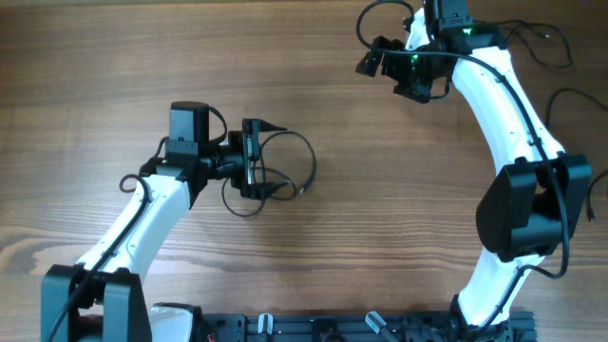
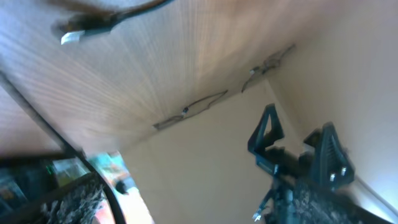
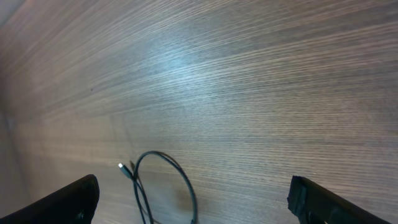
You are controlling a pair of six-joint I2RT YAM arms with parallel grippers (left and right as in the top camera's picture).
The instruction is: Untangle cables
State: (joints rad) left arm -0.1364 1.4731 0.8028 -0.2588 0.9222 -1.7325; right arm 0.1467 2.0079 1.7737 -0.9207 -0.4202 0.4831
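The cables lie in loose loops near the middle of the table, well in from its near edge, with one silvery plug tip free on the wood. The left gripper sits over the loops' left side, its jaws seemingly spread wide and pinching nothing. The right gripper, fingers far apart and empty, hangs toward the table's far right, with bare wood between it and the loops
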